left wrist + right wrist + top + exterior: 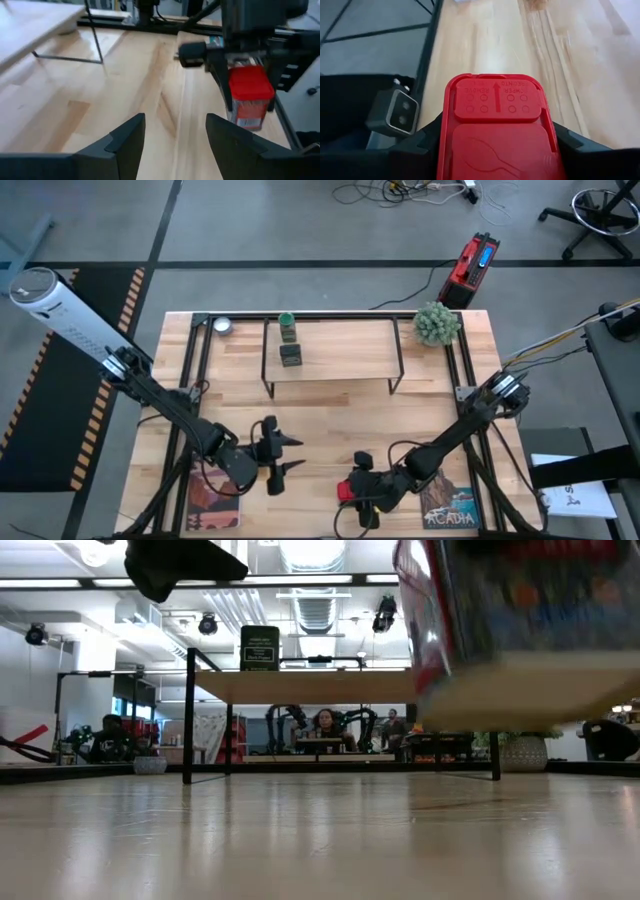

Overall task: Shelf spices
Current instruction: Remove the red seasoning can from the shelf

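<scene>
Red square tin point(248, 97) sits clamped in right gripper point(352, 492) fingers above table point(330, 420).

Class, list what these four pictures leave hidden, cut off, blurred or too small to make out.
- Red tin: low view blurs it and the top edge cuts it; the right gripper hides most of it in the high view.
- Tin label: too blurred in the left wrist view to read.
- Bottle and grey jar on the shelf: too small in the high view for labels.
- Beige jar: not found in any view.
- Left gripper: cut by the low view's top edge.
</scene>
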Motion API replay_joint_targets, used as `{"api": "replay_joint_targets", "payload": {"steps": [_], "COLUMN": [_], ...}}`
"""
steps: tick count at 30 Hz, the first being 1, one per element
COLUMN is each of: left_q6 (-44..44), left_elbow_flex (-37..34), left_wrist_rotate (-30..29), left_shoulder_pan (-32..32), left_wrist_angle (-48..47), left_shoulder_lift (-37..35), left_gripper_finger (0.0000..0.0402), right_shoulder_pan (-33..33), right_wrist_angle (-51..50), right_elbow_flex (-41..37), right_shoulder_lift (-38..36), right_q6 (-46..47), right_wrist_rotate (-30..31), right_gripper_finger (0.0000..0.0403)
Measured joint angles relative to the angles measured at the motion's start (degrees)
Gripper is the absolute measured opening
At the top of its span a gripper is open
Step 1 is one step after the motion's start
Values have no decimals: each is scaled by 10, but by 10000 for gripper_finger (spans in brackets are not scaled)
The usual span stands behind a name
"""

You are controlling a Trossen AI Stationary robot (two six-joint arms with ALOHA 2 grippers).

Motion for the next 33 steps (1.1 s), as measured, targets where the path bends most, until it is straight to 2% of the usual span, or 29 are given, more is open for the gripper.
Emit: {"api": "replay_joint_targets", "payload": {"steps": [9, 20, 33], "left_q6": [20, 13, 16], "left_elbow_flex": [1, 0, 0], "left_wrist_rotate": [-10, -13, -22], "left_shoulder_pan": [0, 0, 2], "left_wrist_angle": [0, -1, -1], "left_shoulder_lift": [-27, -28, -28], "left_gripper_finger": [187, 176, 190], "right_shoulder_pan": [1, 9, 16], "right_wrist_angle": [5, 9, 0], "right_elbow_flex": [0, 0, 1], "right_shoulder_lift": [25, 52, 53], "right_q6": [2, -3, 3], "right_wrist_rotate": [20, 31, 29], "right_gripper_finger": [199, 201, 274]}}
